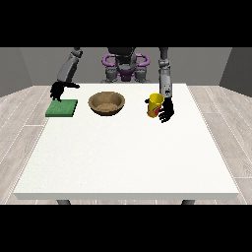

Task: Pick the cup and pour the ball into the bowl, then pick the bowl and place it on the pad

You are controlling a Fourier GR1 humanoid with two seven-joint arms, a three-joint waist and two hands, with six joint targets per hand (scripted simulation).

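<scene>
The white surface carries everything; the wooden bowl serves as landmark. Left of the bowl lies the green pad, with the robot hand at the view's left hanging over its far edge, fingers drooping and holding nothing. Right of the bowl, the robot hand at the view's right wraps the upright yellow cup. The ball is hidden. Tipping short of the bowl would likely spill it.
</scene>
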